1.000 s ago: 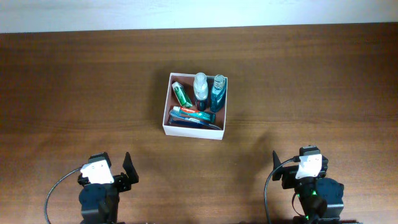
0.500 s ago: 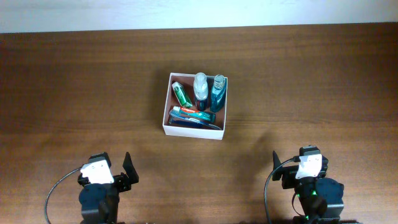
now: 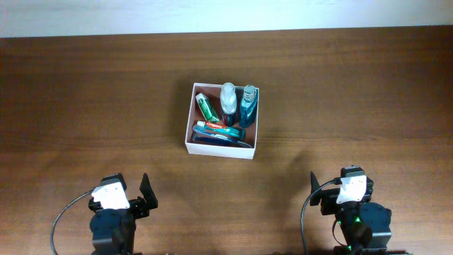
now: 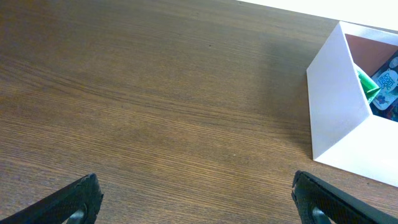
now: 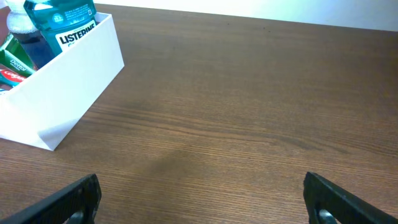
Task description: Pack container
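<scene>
Left end effector (image 4: 196, 194), right end effector (image 5: 202, 191): container (image 3: 219, 149) well beyond.

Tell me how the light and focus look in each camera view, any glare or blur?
Overhead: even, soft light, no glare, the container crisp. Left wrist: the table grain sharp, the container's white wall bright, not blown out, the left tool just dark, soft-edged fingers in the bottom corners. Right wrist: the mouthwash bottle label readable, faint soft shadow beside the container.
</scene>
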`<state>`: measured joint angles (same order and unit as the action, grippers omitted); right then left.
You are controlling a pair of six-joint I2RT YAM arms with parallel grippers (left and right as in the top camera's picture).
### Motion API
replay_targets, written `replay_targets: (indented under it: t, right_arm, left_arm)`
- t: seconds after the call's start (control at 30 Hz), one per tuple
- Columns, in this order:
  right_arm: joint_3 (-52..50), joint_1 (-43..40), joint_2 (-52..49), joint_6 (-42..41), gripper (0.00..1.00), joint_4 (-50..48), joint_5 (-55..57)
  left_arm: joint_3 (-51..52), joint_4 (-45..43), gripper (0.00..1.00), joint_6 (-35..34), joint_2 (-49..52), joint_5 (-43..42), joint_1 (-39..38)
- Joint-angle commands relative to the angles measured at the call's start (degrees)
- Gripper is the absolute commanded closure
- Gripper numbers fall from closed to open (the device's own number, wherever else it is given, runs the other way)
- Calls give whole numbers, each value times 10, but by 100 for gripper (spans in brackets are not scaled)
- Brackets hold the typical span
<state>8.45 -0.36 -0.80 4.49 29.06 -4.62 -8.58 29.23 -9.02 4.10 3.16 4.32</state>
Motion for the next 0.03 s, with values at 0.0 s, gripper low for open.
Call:
replay_targets:
  t: [0.0]
  right_arm:
    - [-4,-5,6,-4,1,0,-5]
  left_arm:
    - [5,-3,1,1,-6,-8,3]
